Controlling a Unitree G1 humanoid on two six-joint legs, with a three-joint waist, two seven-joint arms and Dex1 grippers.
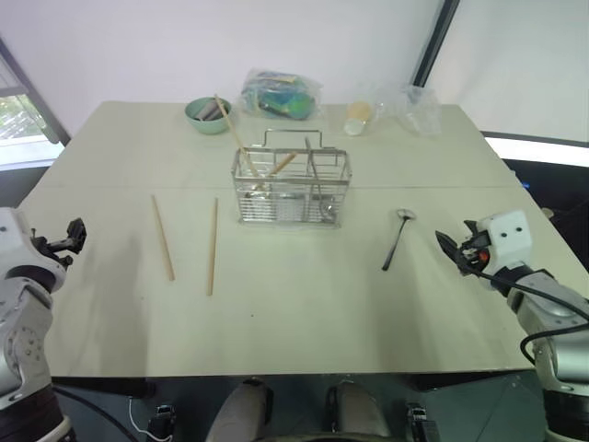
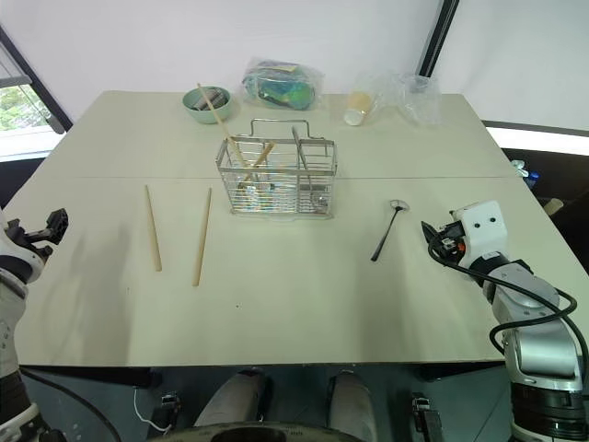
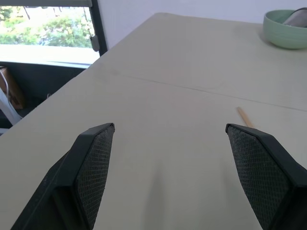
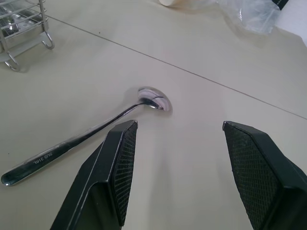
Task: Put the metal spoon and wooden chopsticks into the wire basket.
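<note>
A pale table (image 1: 304, 304) stands before a white wall; the wire basket (image 1: 293, 189) holds utensils, a green bowl (image 1: 208, 116) behind it. Wooden chopsticks (image 1: 187, 241) lie left, metal spoon (image 1: 397, 238) right; left gripper (image 3: 170, 175) and right gripper (image 4: 180, 175) gape empty.

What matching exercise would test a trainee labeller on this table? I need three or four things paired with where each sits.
Things:
1. metal spoon
2. wooden chopsticks
3. wire basket
4. green bowl

Places:
A. mid-table, already holding some utensils
B. flat on the table, left of the basket
C. far edge, beside plastic bags
D. flat on the table, just ahead of the open right end effector

Pairs: 1-D, 2-B, 3-A, 4-C
</note>
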